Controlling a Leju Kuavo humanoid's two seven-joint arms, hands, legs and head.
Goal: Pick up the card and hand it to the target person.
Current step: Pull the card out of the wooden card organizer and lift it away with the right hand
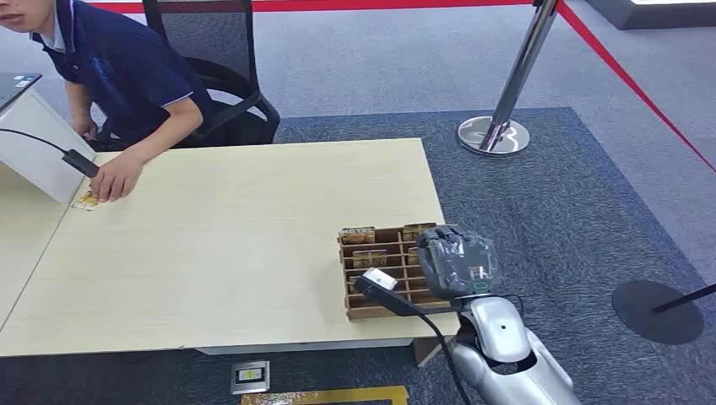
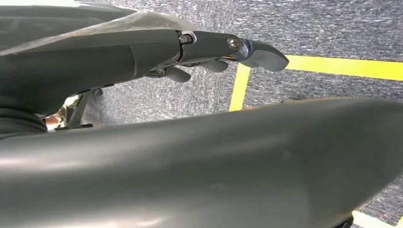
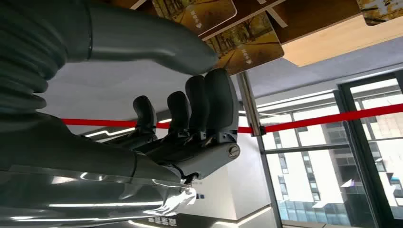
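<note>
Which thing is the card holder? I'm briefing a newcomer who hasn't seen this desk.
Start at the pale wooden table and go to its near right corner, by the robot's right hand. The brown slotted tray there is the holder, the one gridded thing on the table, with cards standing in it.

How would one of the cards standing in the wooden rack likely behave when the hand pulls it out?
The cards look thin, flat and glossy, so probably stiff but light, and perhaps slippery between the fingers. They stand in slots of the wooden rack, so one should slide out if pulled straight along its slot; tugged sideways, it might tilt or nudge the rack. The right hand hovers over the rack.
</note>
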